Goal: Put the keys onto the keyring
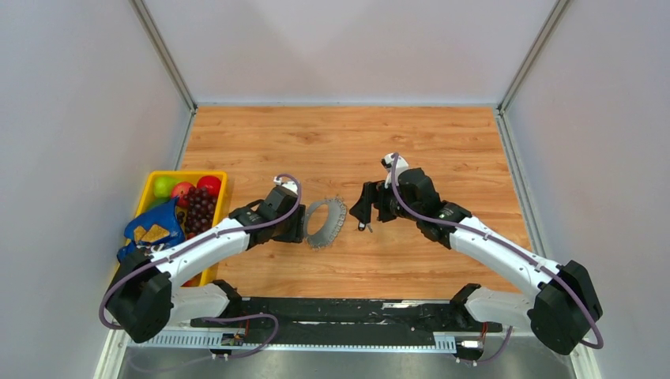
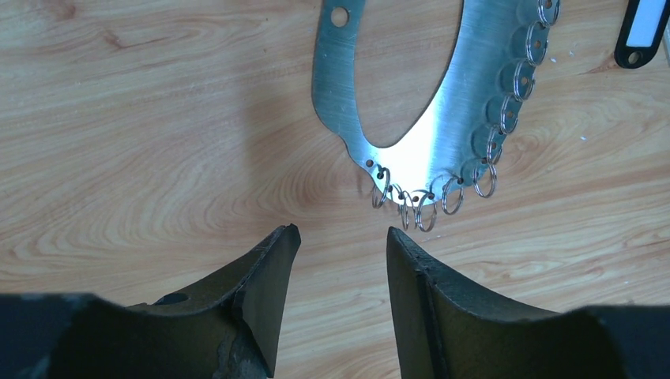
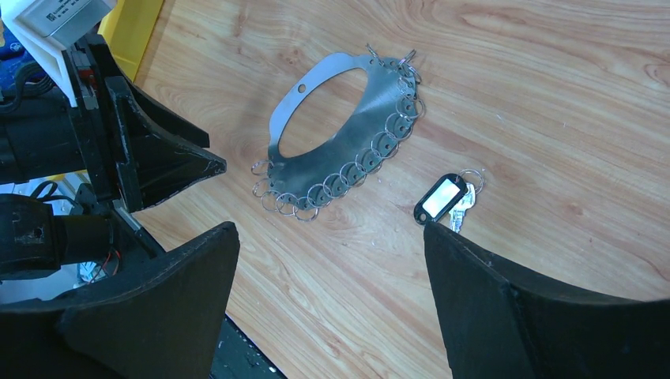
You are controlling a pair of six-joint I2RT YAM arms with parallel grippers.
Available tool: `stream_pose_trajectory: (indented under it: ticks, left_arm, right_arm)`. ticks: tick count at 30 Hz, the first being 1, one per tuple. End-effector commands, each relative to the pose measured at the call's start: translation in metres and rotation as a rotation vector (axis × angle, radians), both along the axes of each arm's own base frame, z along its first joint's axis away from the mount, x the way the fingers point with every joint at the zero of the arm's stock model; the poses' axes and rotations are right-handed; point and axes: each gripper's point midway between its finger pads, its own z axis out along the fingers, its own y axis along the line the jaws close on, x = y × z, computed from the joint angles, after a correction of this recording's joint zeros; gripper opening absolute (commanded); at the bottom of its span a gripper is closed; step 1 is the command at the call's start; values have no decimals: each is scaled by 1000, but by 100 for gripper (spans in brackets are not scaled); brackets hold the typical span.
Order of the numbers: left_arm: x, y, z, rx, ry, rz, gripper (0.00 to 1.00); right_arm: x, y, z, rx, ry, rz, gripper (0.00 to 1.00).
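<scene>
The left pincer point(image 2: 341, 233) and right pincer point(image 3: 332, 229) are spread, empty — key point(image 3: 446, 201) and keyring point(image 3: 383, 106) lie ready to grab.

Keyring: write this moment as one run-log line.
keyring: lying flat | key: loose beside it, not attached | left fingers: open, near keyring | right fingers: open, near key
</scene>
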Motion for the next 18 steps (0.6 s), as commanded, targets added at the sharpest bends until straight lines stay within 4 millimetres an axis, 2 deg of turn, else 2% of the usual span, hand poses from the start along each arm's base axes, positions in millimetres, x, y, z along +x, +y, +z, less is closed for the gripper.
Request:
stream_pose_trajectory:
  ticks: [1, 18]
  left_arm:
    - [7, -7, 0, -18, -26, -18, 55]
    - [11, -20, -22, -10, 20, -82, 46]
  right_arm:
    - [1, 5, 8, 20, -3, 1, 89]
    - [-4, 9, -1, 9, 21, 35, 89]
